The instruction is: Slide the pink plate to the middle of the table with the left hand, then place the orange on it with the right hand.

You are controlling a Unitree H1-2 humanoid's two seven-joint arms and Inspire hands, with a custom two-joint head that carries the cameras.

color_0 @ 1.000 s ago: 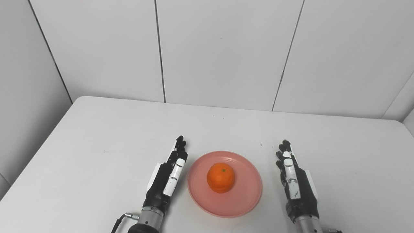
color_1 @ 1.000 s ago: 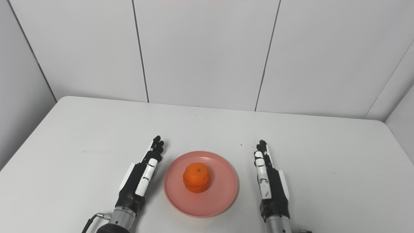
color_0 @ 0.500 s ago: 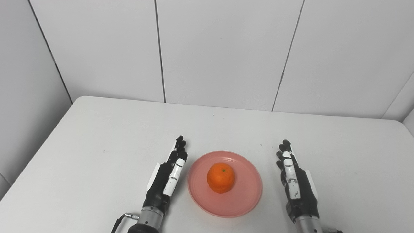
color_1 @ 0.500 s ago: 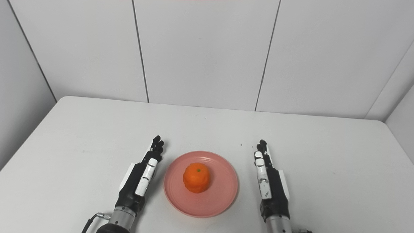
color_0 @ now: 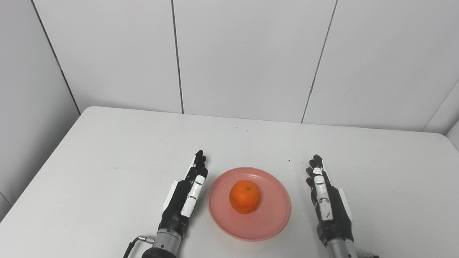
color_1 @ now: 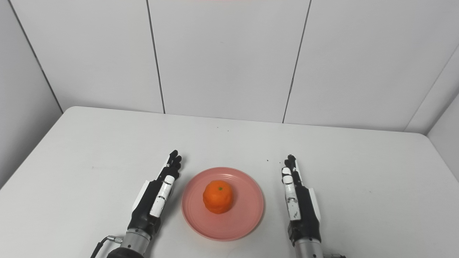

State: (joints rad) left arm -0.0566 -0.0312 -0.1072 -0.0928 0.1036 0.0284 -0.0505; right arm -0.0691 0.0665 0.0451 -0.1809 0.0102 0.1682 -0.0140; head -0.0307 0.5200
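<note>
Nothing has moved: both the left hand (color_0: 184, 200) and right hand (color_0: 328, 204) lie released; the orange (color_0: 245, 196), light, firm, graspable round its sides, sits on the pink plate (color_0: 272, 218) at lower centre

The table (color_0: 107, 150) is smooth, matt white. The pink plate (color_0: 267, 224), lower centre, looks like glossy plastic with faint rings. The orange (color_0: 245, 196) has dimpled, dull skin. Both hands (color_0: 184, 199) (color_0: 328, 204) are matt black with white plastic panels, on metal wrists.
</note>
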